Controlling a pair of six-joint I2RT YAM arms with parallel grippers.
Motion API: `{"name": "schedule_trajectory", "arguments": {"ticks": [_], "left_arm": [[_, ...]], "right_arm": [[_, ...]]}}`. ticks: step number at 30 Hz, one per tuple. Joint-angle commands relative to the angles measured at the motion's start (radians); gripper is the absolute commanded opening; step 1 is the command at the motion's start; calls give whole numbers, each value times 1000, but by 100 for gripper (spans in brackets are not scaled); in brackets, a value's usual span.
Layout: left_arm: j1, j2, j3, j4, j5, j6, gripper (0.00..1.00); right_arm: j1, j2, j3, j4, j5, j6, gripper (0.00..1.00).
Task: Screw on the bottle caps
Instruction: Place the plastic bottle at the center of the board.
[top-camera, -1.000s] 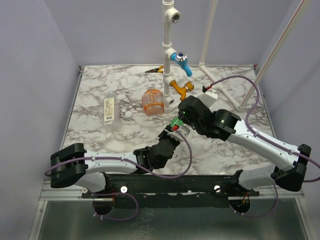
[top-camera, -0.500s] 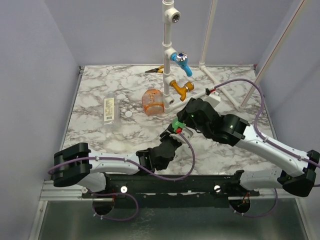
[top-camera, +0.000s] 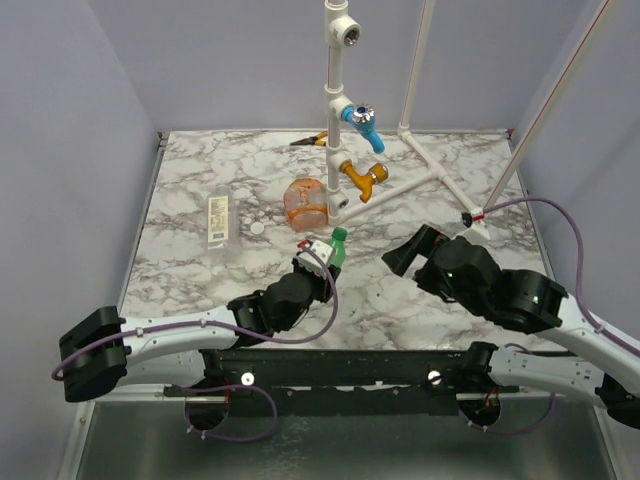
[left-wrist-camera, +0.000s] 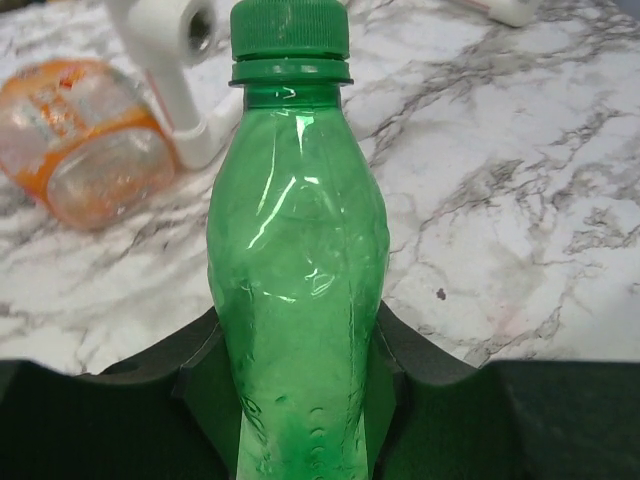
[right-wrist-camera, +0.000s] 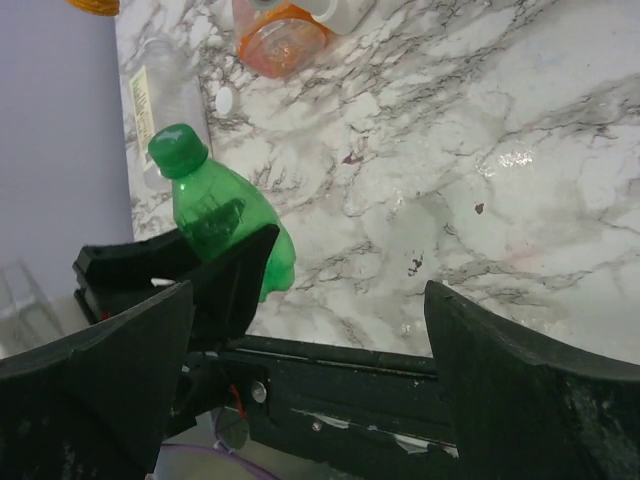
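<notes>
Left wrist view shows the green bottle (left-wrist-camera: 297, 270) upright between the two pads of the left gripper (left-wrist-camera: 297, 385), which is clenched on its lower body; the green cap (left-wrist-camera: 289, 40) sits on the neck, level and down to the collar ring, so I judge this bottle as finished or nearly so. From above, the right gripper (top-camera: 408, 252) hangs to the right of it, well apart, with the jaws spread wide and nothing between them.

What is left: the white cap (top-camera: 258, 228) lies loose on the table (top-camera: 200, 170), between the clear bottle (top-camera: 219, 222) and the orange bottle (top-camera: 305, 203); both of these lie on their side and no gripper is near them. The orange one rests against the foot of the white pipe frame (top-camera: 335, 80); its mouth is not clear enough for me to say whether it carries a cap.

The table has a grey-and-white marble pattern, smooth and a little glossy; plain lilac walls close it on three sides; a blue tap (top-camera: 362, 118) and an orange tap (top-camera: 362, 178) stick out from the pipe frame.
</notes>
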Motion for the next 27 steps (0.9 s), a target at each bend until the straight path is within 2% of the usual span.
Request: {"name": "schedule_trajectory", "arguments": {"ticks": [1, 5, 8, 11, 13, 15, 16, 17, 18, 23, 27], "left_arm": [[133, -46, -44, -210, 173, -317, 20], [253, 27, -50, -226, 274, -451, 30], [355, 134, -27, -223, 366, -524, 32], [399, 235, 1, -194, 398, -550, 33], [421, 283, 23, -192, 417, -559, 38], [430, 314, 39, -192, 429, -562, 54], [431, 324, 45, -192, 431, -562, 69], [431, 329, 52, -195, 432, -560, 95], [432, 328, 57, -201, 432, -560, 98], [442, 268, 113, -310, 412, -539, 98], [450, 183, 200, -476, 376, -505, 98]], "right_arm": [[7, -85, -77, 51, 64, -46, 100], [7, -33, -96, 118, 70, -114, 100], [7, 10, -125, 186, 57, -149, 100], [8, 35, -158, 250, 42, -180, 100], [7, 47, -167, 263, 39, -181, 100], [7, 57, -176, 268, 33, -181, 100], [7, 61, -180, 272, 30, -180, 100], [7, 61, -184, 276, 28, -182, 100], [7, 63, -185, 278, 25, -186, 100], [8, 63, -160, 244, 52, -182, 100], [7, 43, -138, 244, 78, -212, 100]]}}
